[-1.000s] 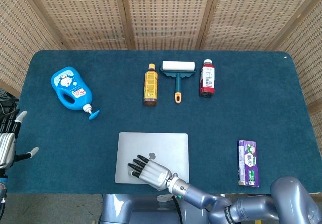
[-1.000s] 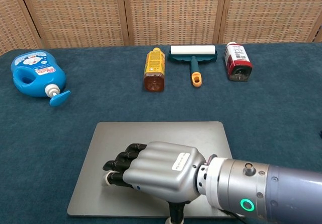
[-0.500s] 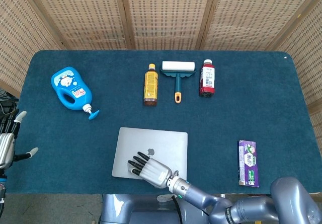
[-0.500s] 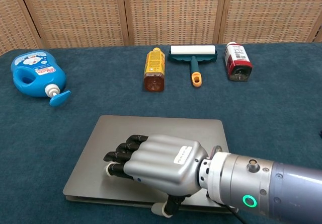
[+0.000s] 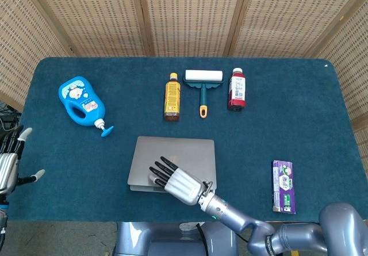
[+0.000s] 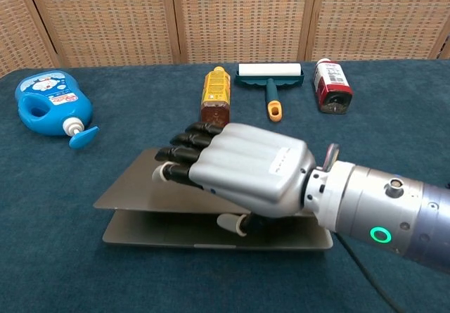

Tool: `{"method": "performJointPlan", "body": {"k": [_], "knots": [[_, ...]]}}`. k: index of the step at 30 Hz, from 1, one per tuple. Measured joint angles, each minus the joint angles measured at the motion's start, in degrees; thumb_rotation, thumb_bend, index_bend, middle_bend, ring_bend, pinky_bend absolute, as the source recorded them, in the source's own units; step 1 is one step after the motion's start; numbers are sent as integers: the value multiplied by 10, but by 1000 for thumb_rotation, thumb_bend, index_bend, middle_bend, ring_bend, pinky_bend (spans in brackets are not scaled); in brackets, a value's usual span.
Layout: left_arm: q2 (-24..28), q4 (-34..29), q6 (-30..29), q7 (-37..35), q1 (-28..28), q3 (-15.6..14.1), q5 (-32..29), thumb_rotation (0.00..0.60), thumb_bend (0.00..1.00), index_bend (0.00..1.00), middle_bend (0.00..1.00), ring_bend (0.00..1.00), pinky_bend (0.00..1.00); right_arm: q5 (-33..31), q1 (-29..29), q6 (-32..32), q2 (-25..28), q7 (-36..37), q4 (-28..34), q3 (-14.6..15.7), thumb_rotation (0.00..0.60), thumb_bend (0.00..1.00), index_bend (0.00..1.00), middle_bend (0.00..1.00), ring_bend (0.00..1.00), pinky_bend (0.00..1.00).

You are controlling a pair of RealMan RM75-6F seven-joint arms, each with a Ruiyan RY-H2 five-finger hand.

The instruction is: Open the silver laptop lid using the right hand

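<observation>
The silver laptop (image 5: 185,151) lies at the near middle of the blue table, and its lid (image 6: 132,190) is raised a little off the base (image 6: 176,233), with a wedge-shaped gap showing at the front. My right hand (image 5: 178,182) (image 6: 242,169) grips the lid's front edge: the fingers (image 6: 184,155) lie flat on top and the thumb (image 6: 232,222) is tucked under the edge. My left hand (image 5: 8,165) hangs off the table's left side with its fingers spread, holding nothing.
A blue detergent bottle (image 5: 80,100) lies at the far left. Behind the laptop lie an orange bottle (image 5: 172,96), a lint roller (image 5: 203,83) and a red bottle (image 5: 237,89). A purple packet (image 5: 283,186) sits at the near right.
The lid has gone from flat and closed to partly raised. My right hand has risen and moved away from me with the lid's front edge in its grip.
</observation>
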State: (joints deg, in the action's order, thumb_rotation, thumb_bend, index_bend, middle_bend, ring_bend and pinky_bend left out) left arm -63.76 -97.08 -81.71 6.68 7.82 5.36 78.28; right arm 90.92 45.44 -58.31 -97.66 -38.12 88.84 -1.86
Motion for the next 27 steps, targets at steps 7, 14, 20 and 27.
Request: {"method": "performJointPlan", "body": {"k": [7,14,20,27], "knots": [[0,-3,0,3,0,-2,3,600,0,0,0,0,0,63,-11,-78,1,-57,-68,-9,600,547,148,154,86,148],[-1,-4,1,5,1,-3,4,600,0,0,0,0,0,90,-16,-107,-17,-65,-149,-21,600,544,164,174,109,148],[-1,-1,11,5,6,-5,5,600,0,0,0,0,0,57,-17,-101,-26,-36,-143,-45,600,546,185,186,120,148],[0,9,50,1,32,-14,36,600,27,0,0,0,0,-14,-23,-75,-24,-12,-109,-74,600,543,187,189,119,148]]}}
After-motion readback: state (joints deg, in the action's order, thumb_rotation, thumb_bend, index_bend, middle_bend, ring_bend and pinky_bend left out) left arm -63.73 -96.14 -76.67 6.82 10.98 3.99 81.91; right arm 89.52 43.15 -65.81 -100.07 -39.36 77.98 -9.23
